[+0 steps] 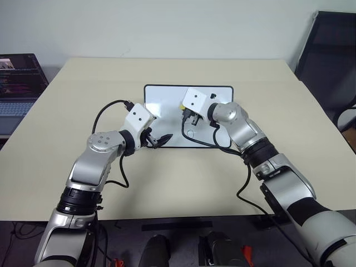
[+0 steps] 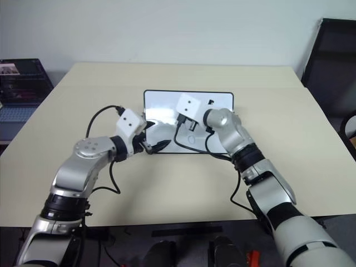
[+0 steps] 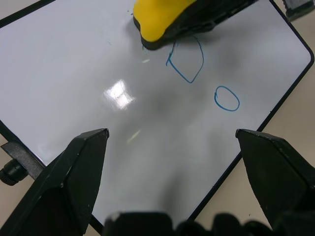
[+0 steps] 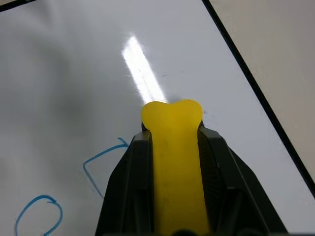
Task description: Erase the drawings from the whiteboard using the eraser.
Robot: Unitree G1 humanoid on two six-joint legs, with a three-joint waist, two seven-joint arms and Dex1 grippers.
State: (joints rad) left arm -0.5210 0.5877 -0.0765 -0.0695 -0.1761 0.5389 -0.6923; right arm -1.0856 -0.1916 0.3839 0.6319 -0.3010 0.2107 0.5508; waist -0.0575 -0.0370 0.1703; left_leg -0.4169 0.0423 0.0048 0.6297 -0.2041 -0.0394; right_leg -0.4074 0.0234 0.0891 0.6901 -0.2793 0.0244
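Right, my right hand [image 4: 174, 147] clamps the eraser [image 4: 173, 162] by its long sides – light, slightly squashy – at the whiteboard's [image 1: 167, 94] centre by the drawings [image 3: 187, 59]; left hand [image 3: 172, 182] gapes empty.

Glossy smooth whiteboard [image 3: 98, 59]; matt yellow eraser [image 4: 176, 162]; matt table [image 1: 83, 100].

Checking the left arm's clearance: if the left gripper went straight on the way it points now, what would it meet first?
Probably the whiteboard surface: the open left gripper looks down onto it, short of the drawings.
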